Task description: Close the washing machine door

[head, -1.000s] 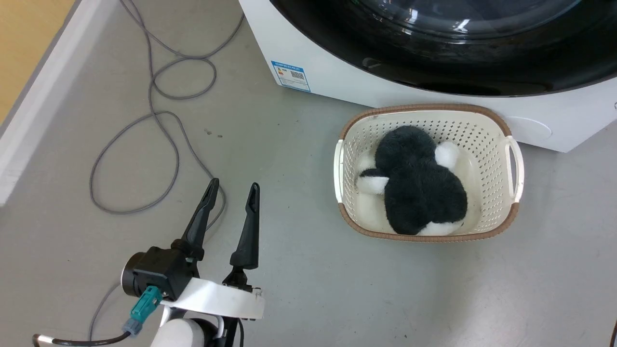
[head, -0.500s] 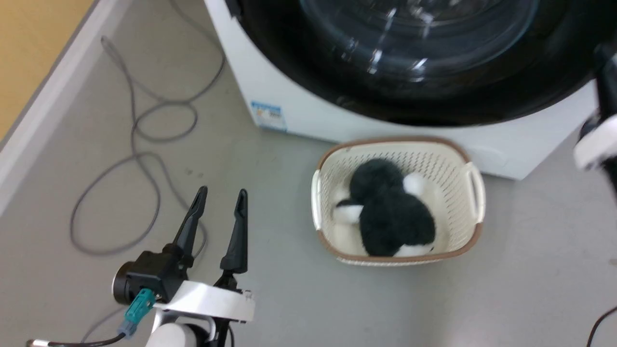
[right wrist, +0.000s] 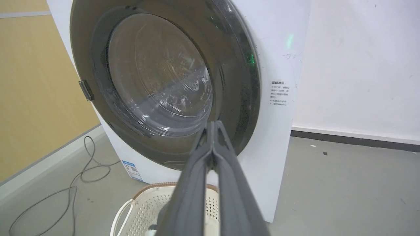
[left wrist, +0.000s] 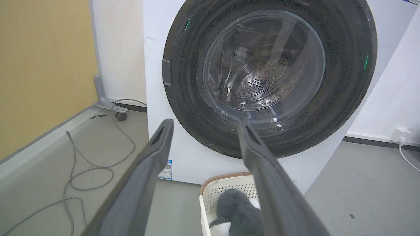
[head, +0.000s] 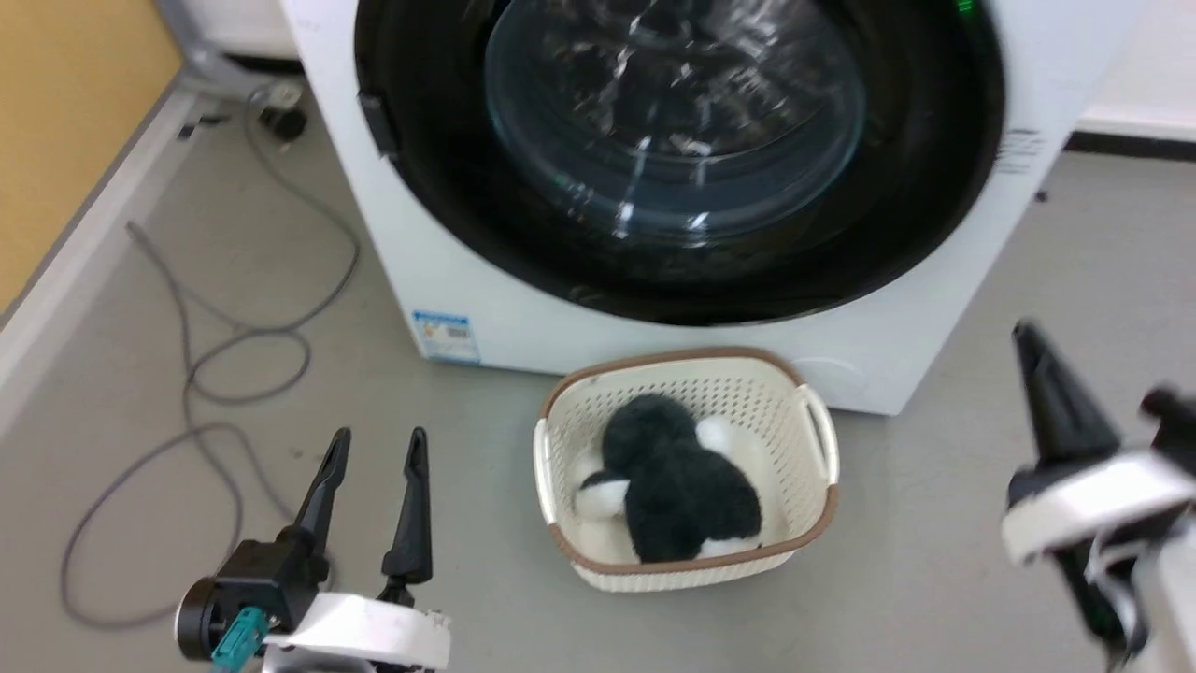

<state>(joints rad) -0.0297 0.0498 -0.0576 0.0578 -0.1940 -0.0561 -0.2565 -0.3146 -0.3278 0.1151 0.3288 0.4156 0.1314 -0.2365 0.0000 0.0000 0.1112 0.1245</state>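
Door [head: 677, 140] lies flush in the front of the machine [head: 374, 252] at 12 o'clock in the head view, its black ring seated all round as far as the views show. Blue label [head: 446, 336] sits at the machine's 7 o'clock corner. Basket [head: 675, 360] stands at the door's 6 o'clock, close to the machine front, plush [head: 677, 486] inside. Left gripper [head: 378, 436] is at the basket's 8 o'clock — fingers spread, empty. Right gripper [right wrist: 211, 126] is at the basket's 3 o'clock — fingers pressed together on nothing. Cable [head: 355, 252] trails at 9 o'clock.
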